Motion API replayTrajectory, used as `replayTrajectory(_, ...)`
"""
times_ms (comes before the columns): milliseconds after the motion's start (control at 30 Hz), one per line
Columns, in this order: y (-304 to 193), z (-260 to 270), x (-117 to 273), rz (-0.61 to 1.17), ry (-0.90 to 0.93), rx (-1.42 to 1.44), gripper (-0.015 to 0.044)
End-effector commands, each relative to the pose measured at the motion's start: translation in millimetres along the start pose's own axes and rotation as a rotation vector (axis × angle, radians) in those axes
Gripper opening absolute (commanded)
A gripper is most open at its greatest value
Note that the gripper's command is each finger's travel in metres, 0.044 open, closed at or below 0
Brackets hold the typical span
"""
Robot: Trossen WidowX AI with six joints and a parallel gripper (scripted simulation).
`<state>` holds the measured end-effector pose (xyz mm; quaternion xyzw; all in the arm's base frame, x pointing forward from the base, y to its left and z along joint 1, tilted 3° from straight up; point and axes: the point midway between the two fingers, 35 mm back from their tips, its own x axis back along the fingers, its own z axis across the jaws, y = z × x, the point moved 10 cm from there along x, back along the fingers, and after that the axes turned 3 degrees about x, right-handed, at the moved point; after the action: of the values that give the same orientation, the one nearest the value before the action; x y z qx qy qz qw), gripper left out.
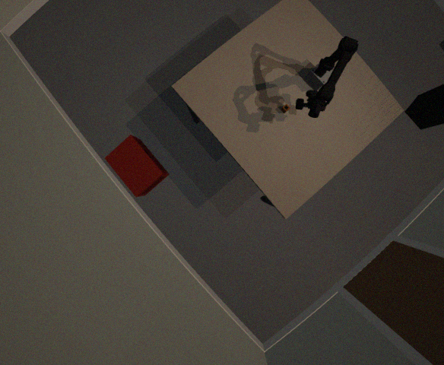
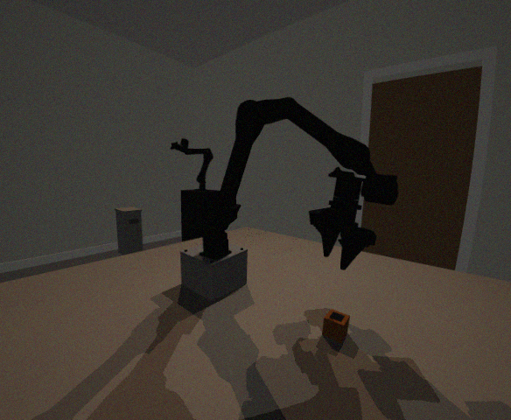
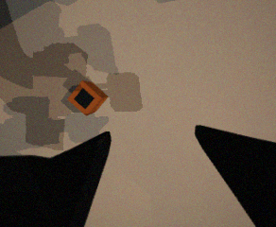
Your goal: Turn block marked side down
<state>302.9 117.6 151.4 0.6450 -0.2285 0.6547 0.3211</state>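
A small orange block (image 1: 285, 108) (image 2: 335, 329) (image 3: 97, 97) stands upright on the table (image 1: 285, 176) (image 2: 66, 316) (image 3: 223, 61). Its top face carries a dark square mark, seen in the exterior view and in the wrist view. My gripper (image 2: 333, 262) (image 3: 152, 132) is open and empty, pointing down, high above the table. In the wrist view the block lies beyond the left fingertip, to the left of the gap between the fingers. In the top view the fingers are too dark to make out.
The arm's grey base (image 2: 213, 276) stands on the table. Overlapping arm shadows lie around the block. A red box (image 1: 135, 166) is on the floor past the table's edge. A second small arm (image 2: 205, 163) on a dark stand (image 2: 194, 217) is in the background.
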Motion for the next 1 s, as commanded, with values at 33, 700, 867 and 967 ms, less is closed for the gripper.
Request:
replayTrajectory(33,1,3,0,0.003,-0.001,0.057,0.0440)
replayTrajectory(700,35,72,-11,0.063,0.061,1.643,0.0440)
replayTrajectory(867,41,81,-13,0.061,0.082,1.890,0.0440)
replayTrajectory(967,46,87,-13,0.058,0.096,2.038,0.0440)
